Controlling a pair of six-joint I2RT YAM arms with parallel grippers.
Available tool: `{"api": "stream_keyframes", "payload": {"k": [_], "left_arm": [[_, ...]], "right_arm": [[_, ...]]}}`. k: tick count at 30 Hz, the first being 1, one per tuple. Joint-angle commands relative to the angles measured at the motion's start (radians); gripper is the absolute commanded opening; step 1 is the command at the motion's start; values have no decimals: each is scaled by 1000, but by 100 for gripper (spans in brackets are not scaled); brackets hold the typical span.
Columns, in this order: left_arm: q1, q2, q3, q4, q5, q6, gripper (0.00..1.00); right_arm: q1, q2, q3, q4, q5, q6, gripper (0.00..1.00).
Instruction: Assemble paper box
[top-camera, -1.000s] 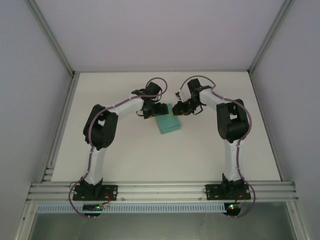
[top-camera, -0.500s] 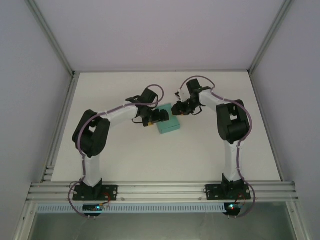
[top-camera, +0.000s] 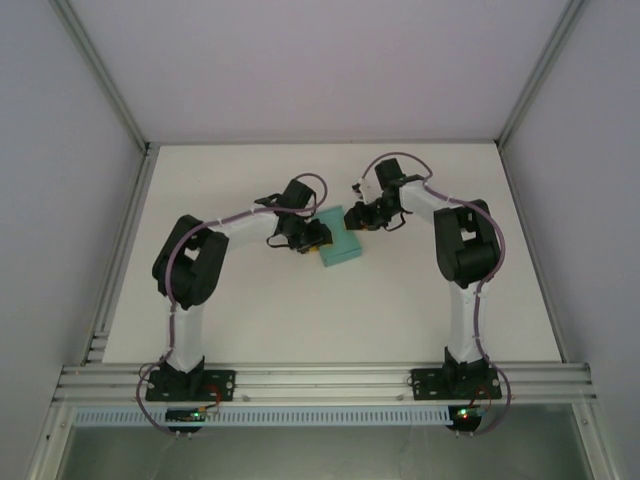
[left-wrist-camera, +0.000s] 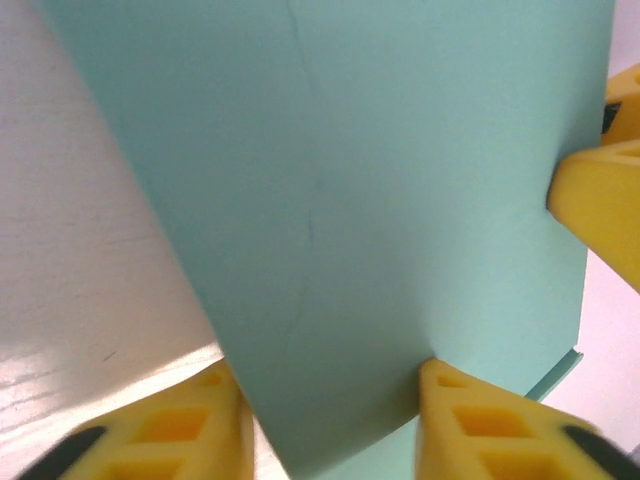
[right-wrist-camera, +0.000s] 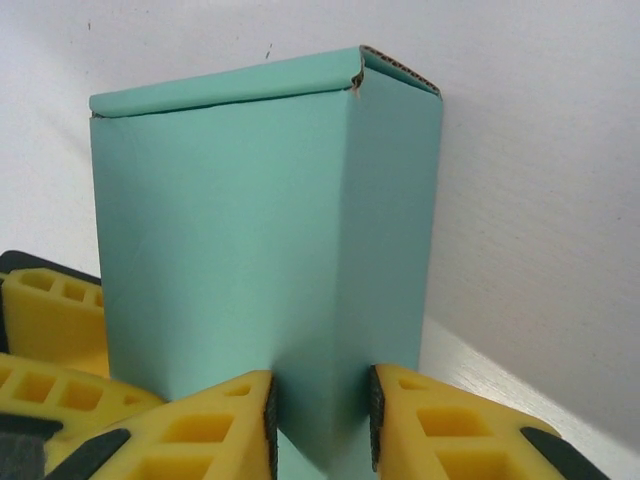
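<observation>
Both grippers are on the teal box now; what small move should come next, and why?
Probably steady the paper box with the right gripper and free the left gripper to press the end flap, whose corner stands raised. Both clamp it.

Soft, even light, barely any shadow on the tabletop (top-camera: 400, 310). My left wrist view is blurred up close, glare at lower left.

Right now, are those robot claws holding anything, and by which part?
Yes, both hold the teal paper box. The right gripper pinches a corner edge at one end of the box. The left gripper clamps another edge of it.
</observation>
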Motion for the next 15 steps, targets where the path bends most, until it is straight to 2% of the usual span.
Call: {"api": "stream_keyframes", "payload": {"k": [1, 3, 7, 9, 15], "left_arm": [[-14, 59, 2, 25, -6, 14, 20], [-14, 65, 7, 24, -9, 8, 14], [-14, 72, 10, 17, -14, 4, 9], [-14, 71, 9, 16, -19, 5, 2], [-15, 76, 6, 12, -29, 1, 0]], "right_arm": [[20, 20, -38, -33, 31, 24, 29], [20, 23, -42, -33, 25, 26, 29], [21, 22, -50, -28, 30, 30, 29], [20, 19, -53, -25, 30, 33, 29], [15, 13, -55, -22, 31, 41, 28]]}}
